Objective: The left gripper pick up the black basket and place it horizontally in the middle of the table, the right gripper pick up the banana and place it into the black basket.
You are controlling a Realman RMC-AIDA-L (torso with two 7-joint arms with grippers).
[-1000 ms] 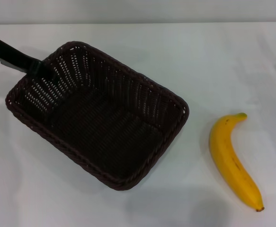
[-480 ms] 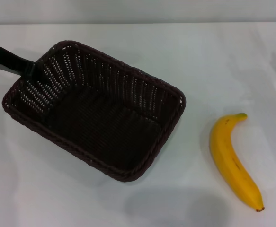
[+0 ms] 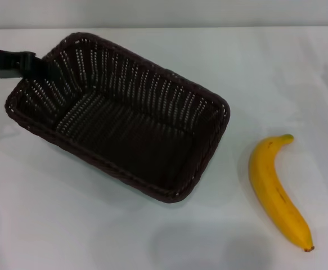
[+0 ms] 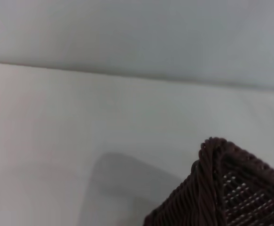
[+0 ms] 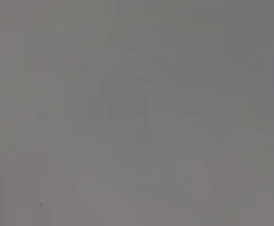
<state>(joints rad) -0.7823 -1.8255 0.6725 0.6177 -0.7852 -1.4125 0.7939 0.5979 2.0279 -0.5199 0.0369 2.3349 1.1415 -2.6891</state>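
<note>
Dark woven wicker, the black basket (image 3: 118,115) hangs askew toward the white table's (image 3: 68,225) far-left corner with my left gripper (image 3: 31,64) clamped on its rim, not yet placed, and the yellow curved banana (image 3: 277,191) lies untouched near the right edge.

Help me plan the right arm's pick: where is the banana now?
In the head view the banana lies on the white table at the robot's right, apart from the black basket, stem end pointing away.
</note>
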